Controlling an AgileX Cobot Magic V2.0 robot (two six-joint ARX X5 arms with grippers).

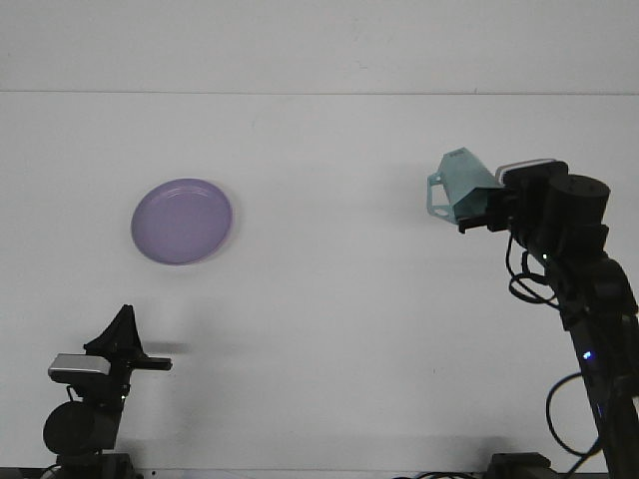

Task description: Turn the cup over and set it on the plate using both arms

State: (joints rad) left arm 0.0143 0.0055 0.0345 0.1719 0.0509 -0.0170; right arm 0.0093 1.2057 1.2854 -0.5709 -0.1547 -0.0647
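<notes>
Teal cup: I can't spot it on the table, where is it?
Front view, right side: the teal cup sits in the right end effector, lifted, far from the purple plate.

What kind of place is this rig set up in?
Probably a lab test bench: a bare white table holding only a purple plate, while the right tool holds a teal cup.

Bright, even overhead light, faint soft shadows on the table (319,329), sharp focus.
</notes>
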